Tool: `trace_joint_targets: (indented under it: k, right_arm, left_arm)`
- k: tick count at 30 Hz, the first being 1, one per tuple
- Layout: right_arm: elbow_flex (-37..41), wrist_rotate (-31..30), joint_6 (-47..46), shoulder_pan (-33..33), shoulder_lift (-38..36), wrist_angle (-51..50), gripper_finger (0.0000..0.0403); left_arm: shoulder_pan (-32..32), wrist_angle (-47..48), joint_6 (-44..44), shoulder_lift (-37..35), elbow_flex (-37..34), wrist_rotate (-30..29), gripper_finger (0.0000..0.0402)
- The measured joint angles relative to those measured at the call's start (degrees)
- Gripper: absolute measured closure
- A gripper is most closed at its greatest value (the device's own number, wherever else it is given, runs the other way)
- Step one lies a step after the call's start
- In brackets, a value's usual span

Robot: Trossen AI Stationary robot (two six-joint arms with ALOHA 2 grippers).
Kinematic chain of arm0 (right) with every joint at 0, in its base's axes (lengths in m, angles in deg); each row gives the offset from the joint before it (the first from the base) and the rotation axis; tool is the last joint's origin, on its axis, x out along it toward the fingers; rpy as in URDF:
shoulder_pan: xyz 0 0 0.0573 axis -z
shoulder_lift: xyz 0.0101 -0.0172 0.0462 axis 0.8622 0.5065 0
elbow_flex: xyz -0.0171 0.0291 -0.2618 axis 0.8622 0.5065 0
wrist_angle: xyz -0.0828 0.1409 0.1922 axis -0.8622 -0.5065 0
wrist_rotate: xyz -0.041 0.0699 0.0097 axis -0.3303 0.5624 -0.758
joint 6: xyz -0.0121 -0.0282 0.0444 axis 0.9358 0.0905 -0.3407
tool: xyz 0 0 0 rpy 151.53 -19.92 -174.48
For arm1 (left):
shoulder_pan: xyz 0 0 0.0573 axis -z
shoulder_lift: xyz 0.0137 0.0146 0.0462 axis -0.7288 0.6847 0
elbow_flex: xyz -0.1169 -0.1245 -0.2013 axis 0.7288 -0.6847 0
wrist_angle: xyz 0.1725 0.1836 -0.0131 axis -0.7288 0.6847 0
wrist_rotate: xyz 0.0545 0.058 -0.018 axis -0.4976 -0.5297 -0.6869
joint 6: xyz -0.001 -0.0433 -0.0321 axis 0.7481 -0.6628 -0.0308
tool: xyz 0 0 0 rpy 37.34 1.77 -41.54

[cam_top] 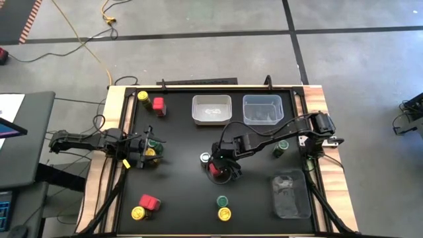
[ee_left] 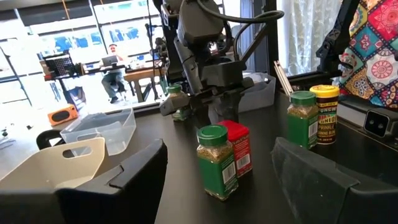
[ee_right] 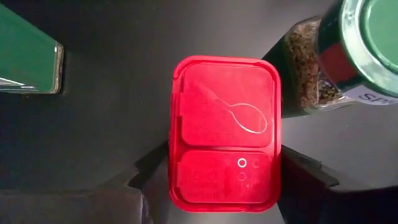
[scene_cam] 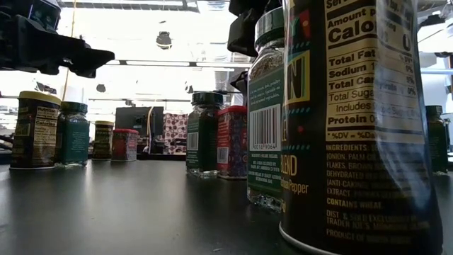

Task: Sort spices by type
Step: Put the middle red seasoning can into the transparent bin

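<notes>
My right gripper (cam_top: 219,170) sits over the red spice box (ee_right: 225,132) at table centre, fingers flanking both its sides; I cannot tell whether they pinch it. A green-lidded jar (ee_right: 348,59) stands just beside. My left gripper (cam_top: 147,153) waits spread near jars at the left.

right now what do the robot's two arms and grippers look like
Both arms are dark, slim and jointed, with black cables looping along them. The left gripper has broad, flat, matte black fingers. The right gripper looks the same, dark and blocky.
</notes>
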Motion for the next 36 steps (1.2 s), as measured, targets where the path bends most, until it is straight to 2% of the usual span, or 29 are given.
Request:
trace_joint_targets:
  k: [10,18,22,29,36]
  right_arm:
    - [0.03,0.00,-1.71,0.29,-2.15,-4.88,0.0157]
    - [0.04,-0.13,-4.24,3.46,-11.12,-11.08,0.0157]
    - [0.53,-3.03,-4.08,5.81,-16.99,-15.72,0.0158]
    - [6.05,-4.51,-4.00,13.96,-29.83,-20.94,0.0158]
    - [12.59,-4.52,2.56,28.46,-42.12,-23.16,0.0158]
  left_arm:
    - [0.00,0.00,0.00,0.01,0.00,0.00,0.0123]
    - [-0.01,0.00,0.00,0.01,0.00,0.00,0.0123]
    - [-0.01,0.00,0.00,0.00,0.00,0.00,0.0123]
    - [0.00,0.00,0.00,0.01,0.00,0.00,0.0123]
    - [0.00,0.00,0.00,0.00,0.00,0.00,0.0123]
